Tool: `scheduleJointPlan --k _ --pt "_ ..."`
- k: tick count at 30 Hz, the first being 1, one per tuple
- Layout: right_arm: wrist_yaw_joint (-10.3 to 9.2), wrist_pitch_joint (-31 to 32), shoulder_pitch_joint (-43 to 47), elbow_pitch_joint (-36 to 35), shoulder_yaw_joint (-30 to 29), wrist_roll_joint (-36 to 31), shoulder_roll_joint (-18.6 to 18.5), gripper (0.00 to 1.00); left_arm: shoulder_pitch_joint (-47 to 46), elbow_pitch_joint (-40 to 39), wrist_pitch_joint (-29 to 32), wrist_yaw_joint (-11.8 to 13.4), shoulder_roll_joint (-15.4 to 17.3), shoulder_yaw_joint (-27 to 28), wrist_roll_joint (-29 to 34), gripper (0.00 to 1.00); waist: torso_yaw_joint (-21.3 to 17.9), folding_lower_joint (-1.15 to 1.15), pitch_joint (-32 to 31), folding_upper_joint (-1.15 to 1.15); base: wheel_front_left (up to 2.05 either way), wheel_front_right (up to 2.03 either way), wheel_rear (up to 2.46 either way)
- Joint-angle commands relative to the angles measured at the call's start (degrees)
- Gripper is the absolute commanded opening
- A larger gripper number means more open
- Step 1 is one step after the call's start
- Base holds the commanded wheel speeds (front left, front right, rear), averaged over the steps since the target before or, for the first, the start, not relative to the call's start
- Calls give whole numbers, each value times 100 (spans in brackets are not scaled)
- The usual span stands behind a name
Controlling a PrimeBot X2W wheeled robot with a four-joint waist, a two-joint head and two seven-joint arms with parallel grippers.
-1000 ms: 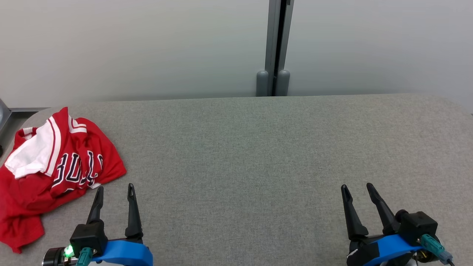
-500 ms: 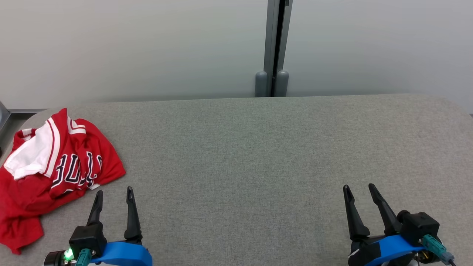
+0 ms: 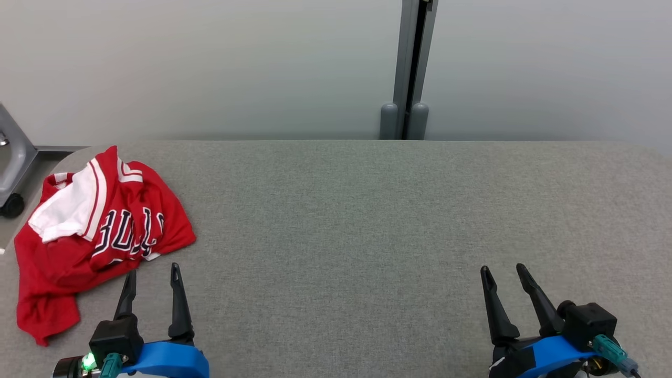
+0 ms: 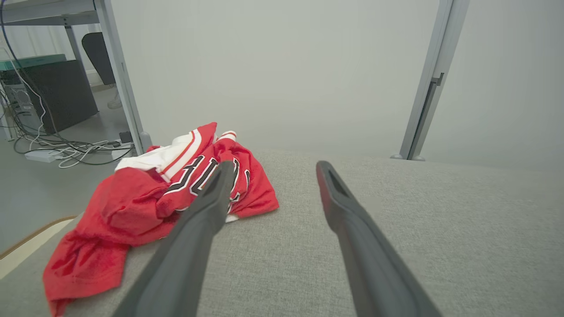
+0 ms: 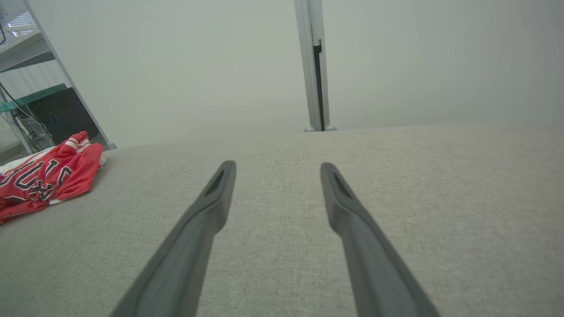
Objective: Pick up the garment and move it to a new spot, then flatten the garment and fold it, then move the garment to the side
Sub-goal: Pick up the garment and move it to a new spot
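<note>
1. Change: the head view has swung a bit to the robot's left vs a sec ago. The post (image 3: 412,68) on the back wall and the jersey (image 3: 105,236) both sit further right in frame, and more of a grey wheeled frame (image 3: 13,173) shows at the left edge. That's camera/body movement, not the things: the jersey's folds & outline look the same.
2. Left pincer (image 3: 152,269) is released, fingers apart, nothing in it. Its tips are just short of the jersey's near hem, not touching. Right pincer (image 3: 501,268) is also released & empty, over bare counter (image 3: 341,226), well apart from the jersey.
3. Jersey location: a crumpled heap at the counter's left end, near the rounded far corner, w/ a white panel on top.
4. Meaning, imo: the pick-up hasn't begun. The turn lines the robot up w/ the heap, and the left arm is the obvious one to reach. The bare middle of the counter gives room for the new spot.
5. Writing: dark letters w/ white outline on the red chest read "BULL", w/ the last letter lost in a crease, prob. "BULLS". No other label or brand is legible.
</note>
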Motion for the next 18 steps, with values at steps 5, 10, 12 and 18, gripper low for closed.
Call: scheduleJointPlan --k 5,10,12,18 --pt "3 -27 6 33 92 53 -29 100 7 -57 -27 55 23 53 41 100 184 0 3 0 0 0 0" --pt "3 -27 12 47 139 59 -30 100 33 -82 -26 82 22 85 50 100 410 0 20 0 0 0 0" --pt "3 -27 12 47 143 56 -29 100 13 -90 -26 70 21 91 48 100 522 0 50 0 0 0 0" --pt "3 -26 -63 51 171 21 -29 100 -30 -114 -26 80 34 163 50 100 839 0 127 0 0 0 0"
